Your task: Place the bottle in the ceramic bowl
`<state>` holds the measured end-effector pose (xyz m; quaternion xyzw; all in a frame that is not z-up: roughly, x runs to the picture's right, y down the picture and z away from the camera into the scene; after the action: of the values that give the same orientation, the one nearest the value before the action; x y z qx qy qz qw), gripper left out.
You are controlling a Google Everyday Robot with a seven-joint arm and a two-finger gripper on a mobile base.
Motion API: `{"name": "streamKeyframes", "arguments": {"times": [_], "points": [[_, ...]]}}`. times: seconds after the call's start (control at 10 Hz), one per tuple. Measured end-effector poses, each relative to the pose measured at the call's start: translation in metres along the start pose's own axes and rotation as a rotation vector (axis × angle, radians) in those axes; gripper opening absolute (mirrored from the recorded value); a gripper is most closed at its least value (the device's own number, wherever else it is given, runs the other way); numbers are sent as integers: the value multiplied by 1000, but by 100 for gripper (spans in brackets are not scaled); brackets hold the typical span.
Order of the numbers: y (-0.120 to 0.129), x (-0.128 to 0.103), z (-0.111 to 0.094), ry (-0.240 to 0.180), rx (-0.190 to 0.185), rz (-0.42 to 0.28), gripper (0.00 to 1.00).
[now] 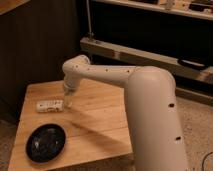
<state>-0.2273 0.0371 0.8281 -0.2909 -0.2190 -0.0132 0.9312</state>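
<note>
The small white bottle (pixel 50 105) lies on its side on the left part of the wooden table (pixel 95 125). The black ceramic bowl (pixel 46 142) sits at the table's front left, a little in front of the bottle. My gripper (pixel 68 101) hangs from the white arm (pixel 115 82) and points down just to the right of the bottle's end, still well above the table top. It holds nothing that I can see.
A dark cabinet wall stands behind the table on the left. A low metal shelf rail (pixel 150 55) runs behind on the right. The floor to the right is speckled. The arm's large body (pixel 152 125) covers the table's right side.
</note>
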Motion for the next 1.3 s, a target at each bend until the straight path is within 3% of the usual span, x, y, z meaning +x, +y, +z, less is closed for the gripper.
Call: {"name": "streamKeyframes", "arguments": {"times": [0.5,1.3], "points": [[-11,-6,34,-39,-51,26,65],[8,-34,75,-22,-66,43,65]]}}
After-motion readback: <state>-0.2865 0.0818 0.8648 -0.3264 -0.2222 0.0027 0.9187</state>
